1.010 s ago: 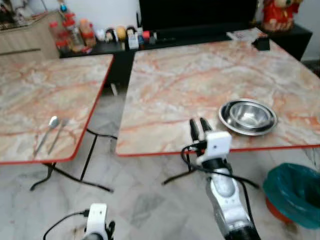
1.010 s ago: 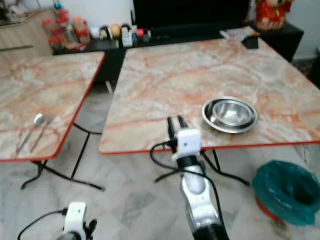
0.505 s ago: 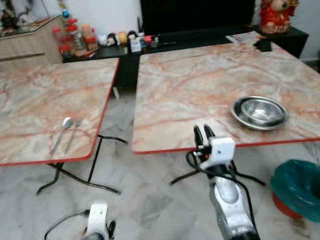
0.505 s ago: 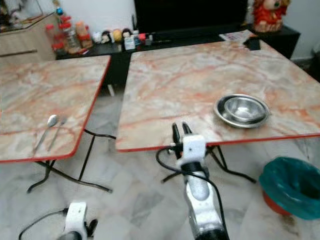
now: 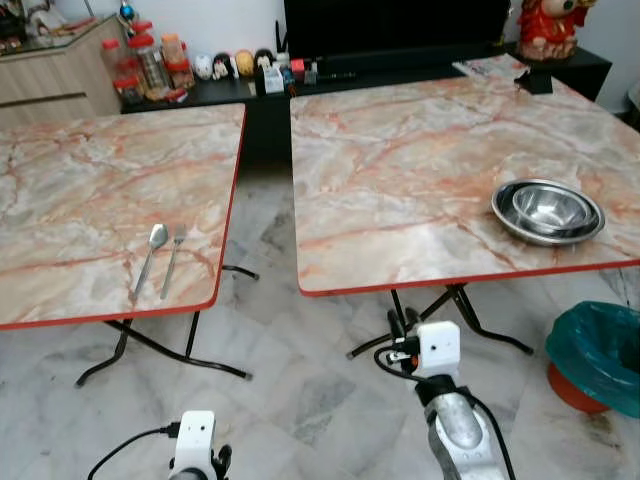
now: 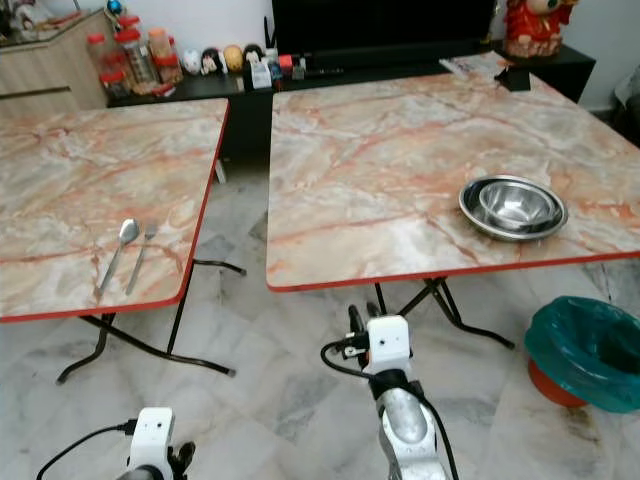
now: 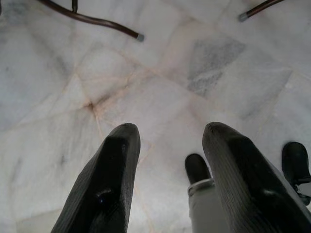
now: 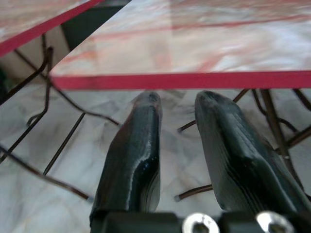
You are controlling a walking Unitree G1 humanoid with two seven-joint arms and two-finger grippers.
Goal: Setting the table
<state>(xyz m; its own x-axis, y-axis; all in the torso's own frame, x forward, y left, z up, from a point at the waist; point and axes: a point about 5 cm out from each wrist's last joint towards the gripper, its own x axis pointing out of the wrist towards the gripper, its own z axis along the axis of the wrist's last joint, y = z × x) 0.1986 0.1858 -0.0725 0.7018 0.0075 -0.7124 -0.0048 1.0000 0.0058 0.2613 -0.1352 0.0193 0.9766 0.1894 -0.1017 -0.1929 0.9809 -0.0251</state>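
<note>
Between steps: both tools are empty, the right tool (image 5: 402, 326) and left tool (image 7: 170, 141) parted. Next comes fetching the metal spoon (image 5: 150, 254) and fork (image 5: 172, 260) from the left marble tabletop (image 5: 90, 190) toward the steel bowl (image 5: 548, 211).

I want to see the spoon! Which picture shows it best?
The left eye view: the spoon lies whole beside the fork on the left table. The right eye view shows the same. The wrist views look at floor and table edge.

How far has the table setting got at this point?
Done: stacked steel bowls sit on the right table. In hand: nothing; the right hand is empty below that table's edge, and the left hand is open over the floor. Left: the spoon and fork lie on the left table, apart from the bowls.
</note>
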